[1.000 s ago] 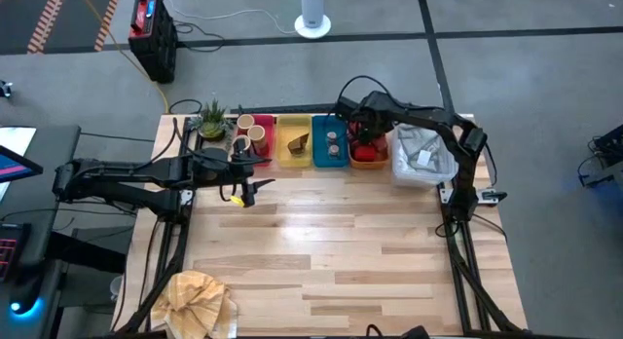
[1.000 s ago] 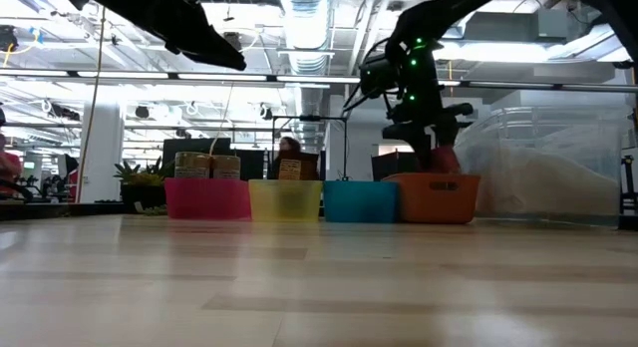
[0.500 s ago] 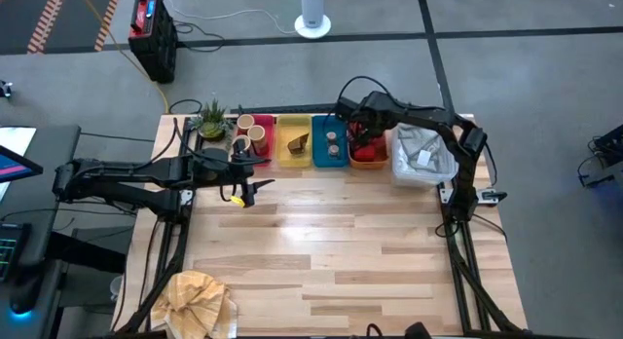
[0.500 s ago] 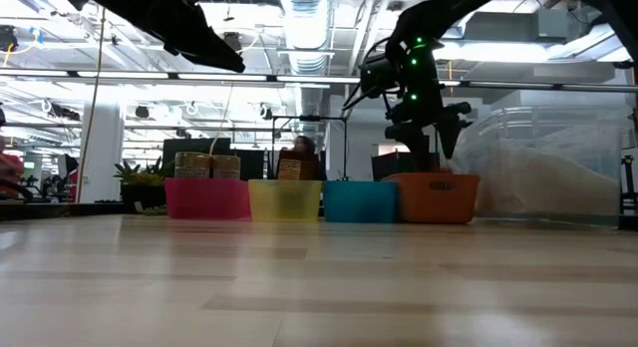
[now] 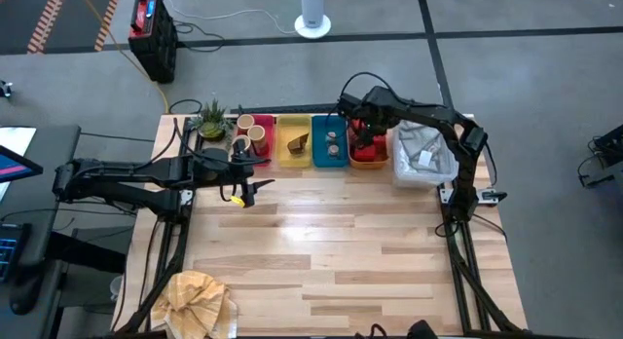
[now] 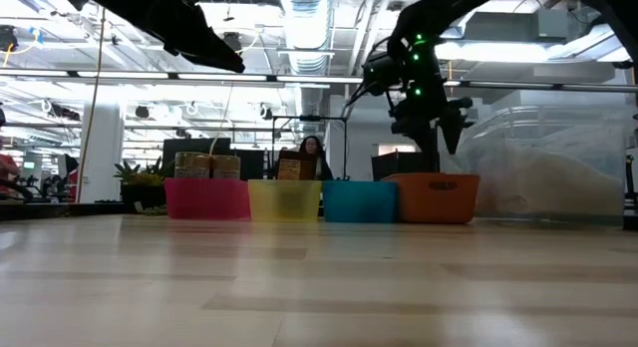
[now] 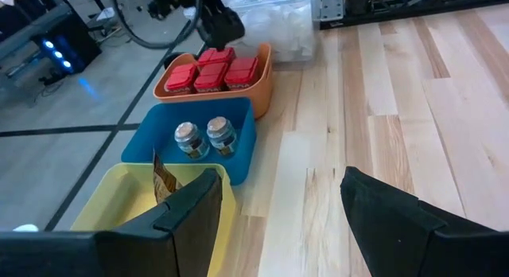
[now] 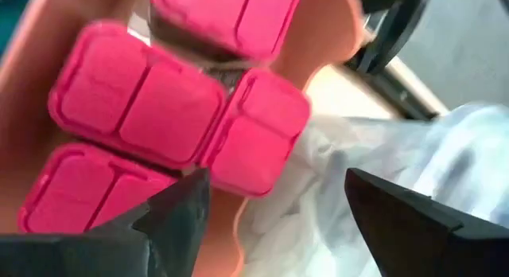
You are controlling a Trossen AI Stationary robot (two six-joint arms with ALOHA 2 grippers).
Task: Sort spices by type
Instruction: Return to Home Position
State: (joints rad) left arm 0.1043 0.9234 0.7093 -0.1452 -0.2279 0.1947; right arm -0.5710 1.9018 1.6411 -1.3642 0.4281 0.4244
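Four bins stand in a row along the far edge. The pink bin holds tan cylinders, the yellow bin a dark brown wedge, the blue bin two round tins, and the orange bin several red packs. My right gripper hangs open just above the red packs, touching none of them. My left gripper waits open above the table, in front of the pink bin.
A clear plastic tub stands right of the orange bin. A small potted plant stands at the far left corner. A crumpled tan cloth lies at the near left corner. Bare wood fills the table's middle and near side.
My right gripper has opened wider above the orange bin. One red pack has gone down into the bin.
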